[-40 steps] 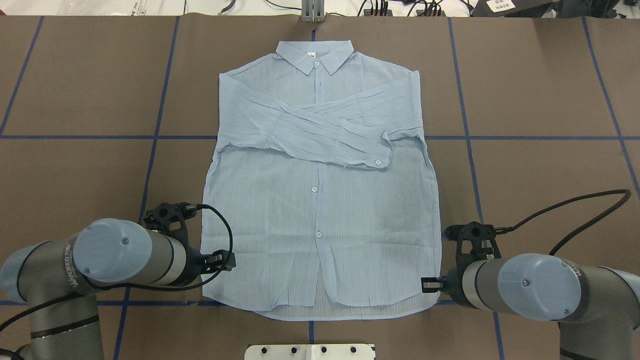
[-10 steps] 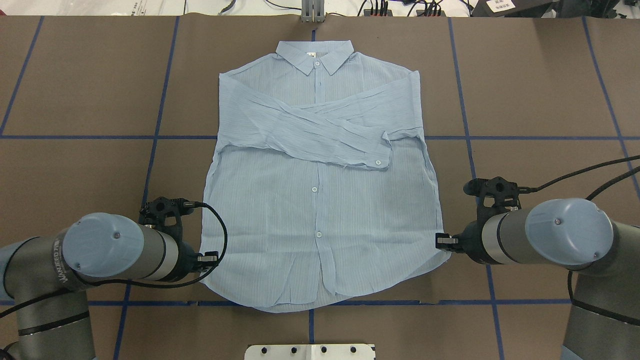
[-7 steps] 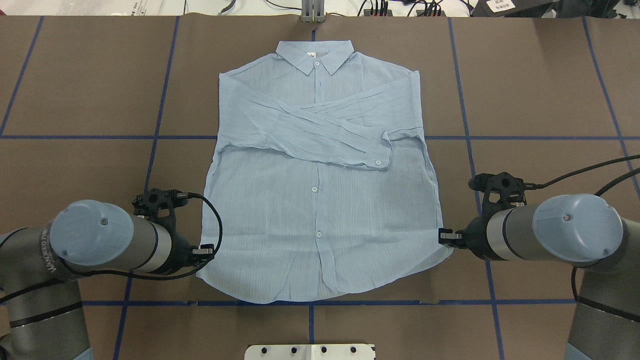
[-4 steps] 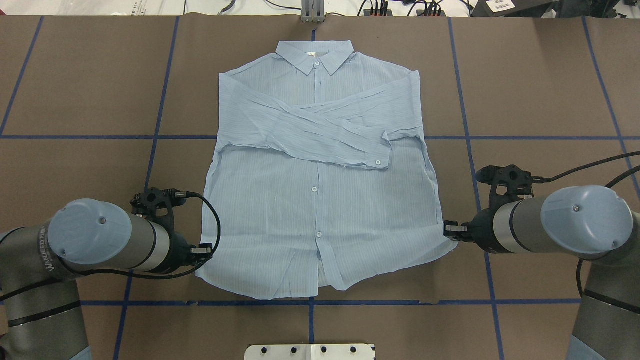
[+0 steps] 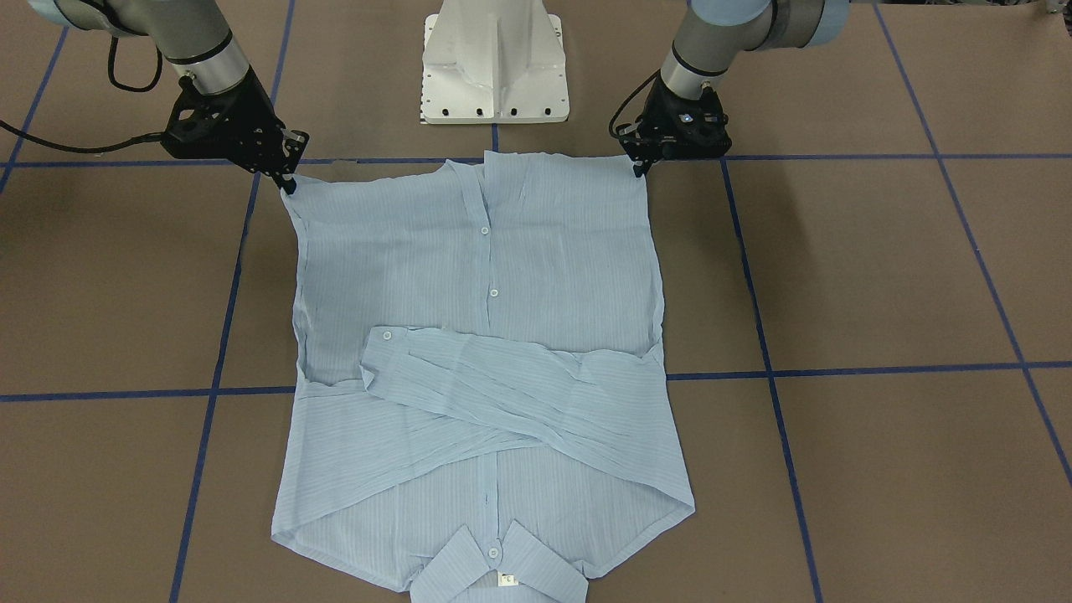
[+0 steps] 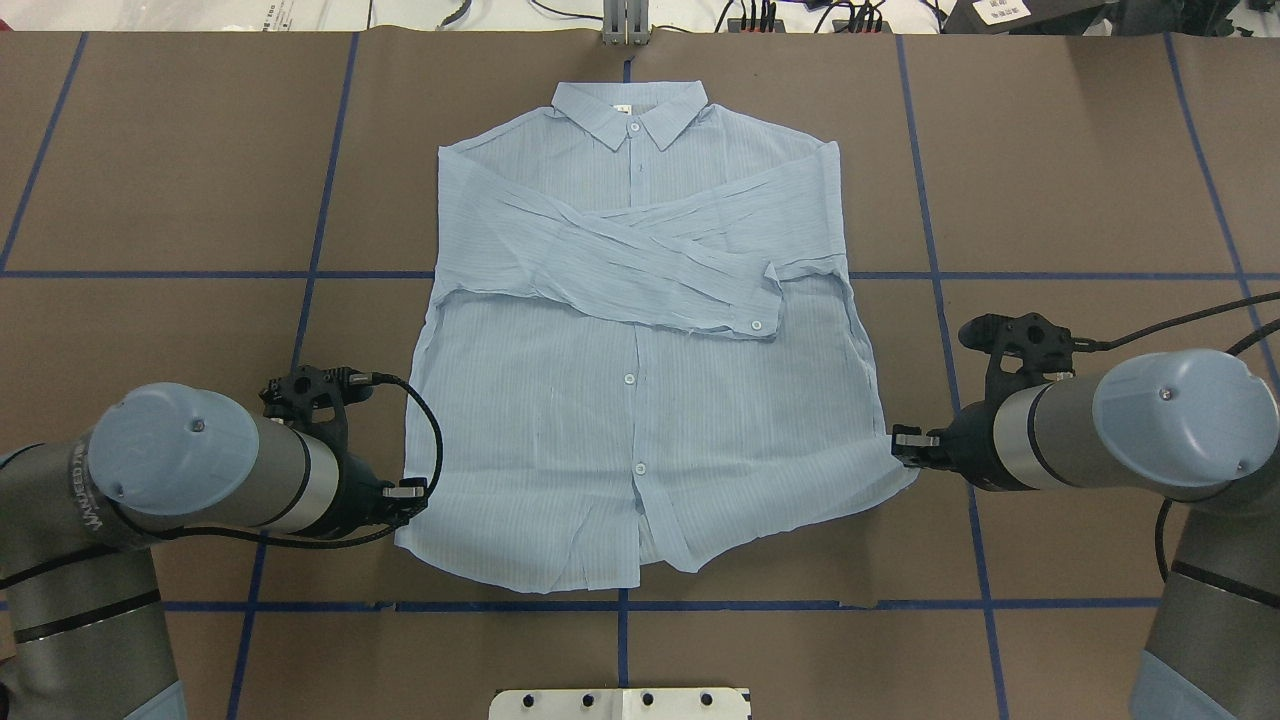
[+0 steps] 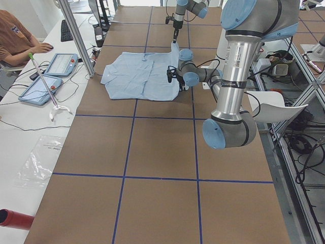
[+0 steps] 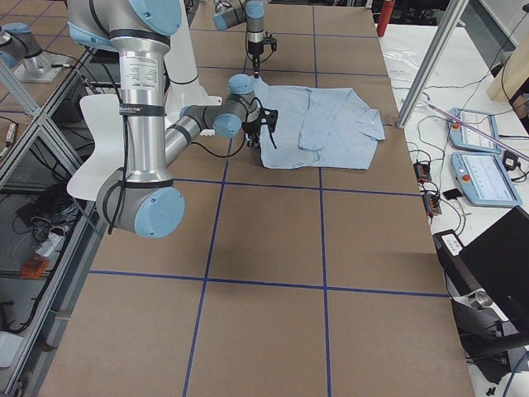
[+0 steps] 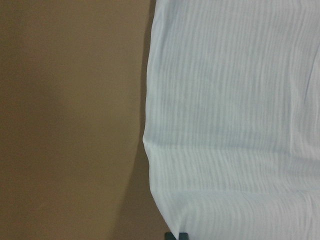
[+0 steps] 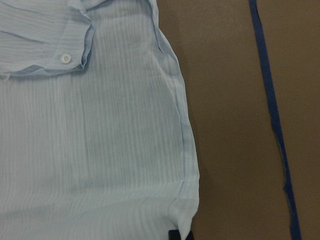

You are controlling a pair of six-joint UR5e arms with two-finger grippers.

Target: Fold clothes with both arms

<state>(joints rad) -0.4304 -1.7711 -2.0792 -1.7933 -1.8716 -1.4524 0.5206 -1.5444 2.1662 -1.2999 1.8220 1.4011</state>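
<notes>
Left gripper (image 6: pixel 405 492) and right gripper (image 6: pixel 905 445) are each clenched on a hem corner of the shirt (image 6: pixel 640 420).

The shirt lies flat on the table (image 6: pixel 150 180) except for its lifted hem end, sleeves crossed. Its collar (image 6: pixel 630 110) is straight ahead of both grippers, along its long axis, about equally far from each. The neck tag (image 5: pixel 506 578) and the lettering on the left arm (image 6: pixel 200 480) are too small to read.

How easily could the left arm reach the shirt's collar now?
Probably not yet: the left gripper is shut on the shirt's near hem corner, and the collar lies at the far end; it would have to let go first.
</notes>
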